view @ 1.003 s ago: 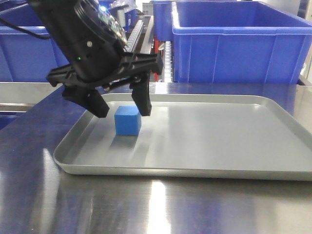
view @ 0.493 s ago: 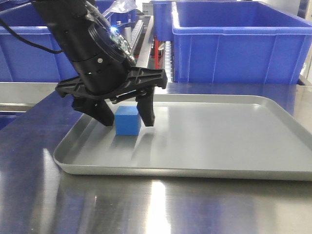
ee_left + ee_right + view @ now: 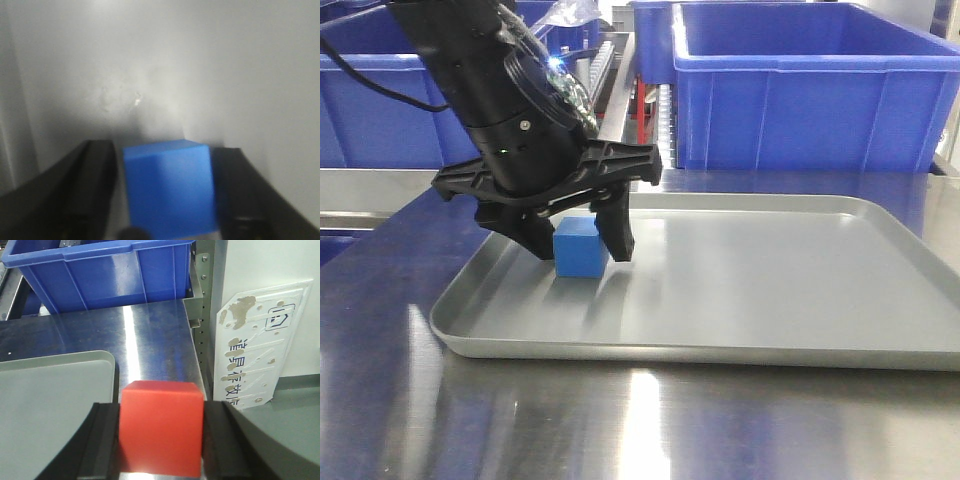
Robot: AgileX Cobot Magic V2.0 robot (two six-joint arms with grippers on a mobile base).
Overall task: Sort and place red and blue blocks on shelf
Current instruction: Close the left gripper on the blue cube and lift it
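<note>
blue block (image 3: 581, 248), red block (image 3: 161, 426), grey tray (image 3: 770, 290), dark blue crates (image 3: 800, 95), black left gripper (image 3: 582, 250)

A polished steel table (image 3: 720, 420) carries a single shallow grey tray (image 3: 770, 290) with rounded corners, set back from the table's near edge and stopping short of its right edge, bare metal showing all round. One small blue block (image 3: 580, 248) rests flat on the tray floor near its left end. Large blue crates (image 3: 800, 100) line the far edge — on the table or just behind it, unclear.
</note>
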